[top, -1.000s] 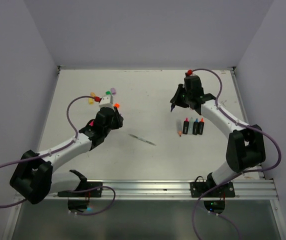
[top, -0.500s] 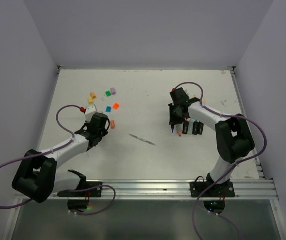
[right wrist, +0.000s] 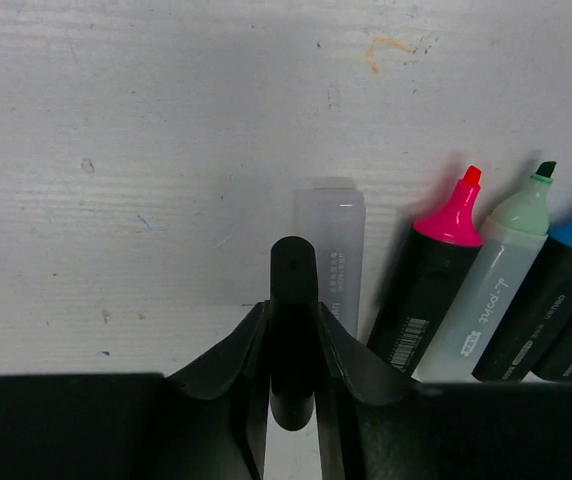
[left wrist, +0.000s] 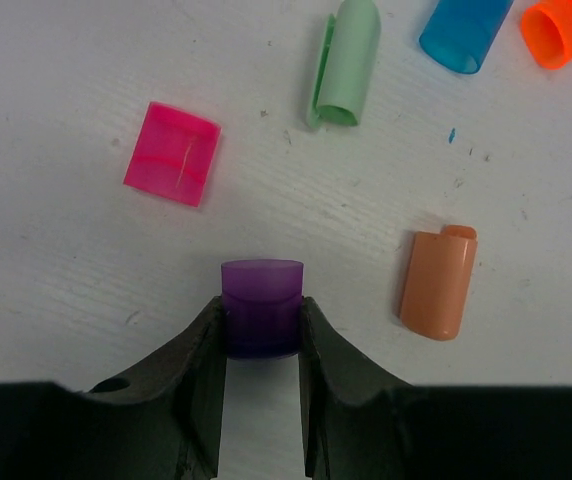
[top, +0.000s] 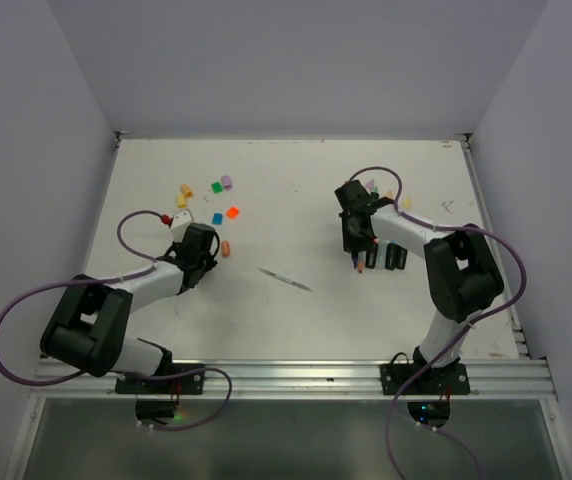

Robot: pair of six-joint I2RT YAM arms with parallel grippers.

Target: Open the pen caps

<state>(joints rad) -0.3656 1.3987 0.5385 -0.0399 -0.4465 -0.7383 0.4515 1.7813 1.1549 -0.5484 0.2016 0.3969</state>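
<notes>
The purple cap (left wrist: 261,308), a stubby translucent plastic piece, is sitting clamped between the dark fingers of the left gripper (left wrist: 261,325), low over the white table (top: 296,200) to the left of the thin silvery stick (top: 285,279). Lying loose just past it, also left of that stick, are a flat-looking pink cap (left wrist: 172,153), a pale green cap (left wrist: 346,62) with a clip, a glossy blue cap (left wrist: 465,30), an orange cap (left wrist: 563,28) and a matte peach cap (left wrist: 438,283). To the right of the stick, the right gripper (right wrist: 293,330) is pinching a black pen barrel (right wrist: 293,300) above a frosted tube (right wrist: 330,240). Beside these, uncapped pens are lying side by side: a pink-tipped pen (right wrist: 431,275) bearing a barcode label, a pale green pen (right wrist: 496,270) with printing that seems to read "point", and a blue-tipped pen (right wrist: 556,290). Both arms are folding sharply at the elbow, their forearms stretching low over the table.
</notes>
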